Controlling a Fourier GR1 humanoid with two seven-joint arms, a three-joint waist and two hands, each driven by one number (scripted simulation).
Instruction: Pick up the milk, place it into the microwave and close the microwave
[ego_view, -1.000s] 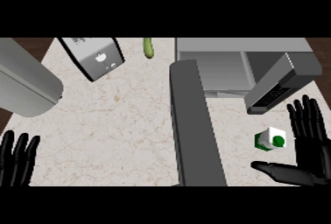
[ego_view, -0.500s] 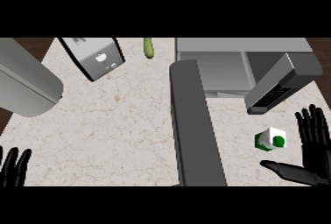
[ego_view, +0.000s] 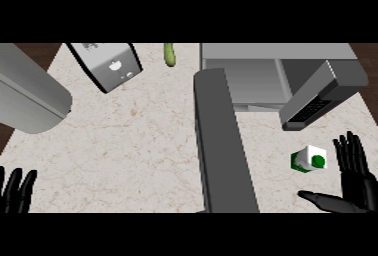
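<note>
milk (ego_view: 309, 160) carton sits on tabletop (ego_view: 125, 150) near open microwave (ego_view: 251, 80); right hand (ego_view: 353, 186) spread beside it, not touching; likely light, rigid box, grip flat sides mid-height

My right hand (ego_view: 354, 172) is black all over, with long, slim, segmented fingers and a thick tapering thumb; its surface looks matte and bears no markings I can make out; my left hand (ego_view: 16, 192) is the same black, showing only as slender finger shapes.
</note>
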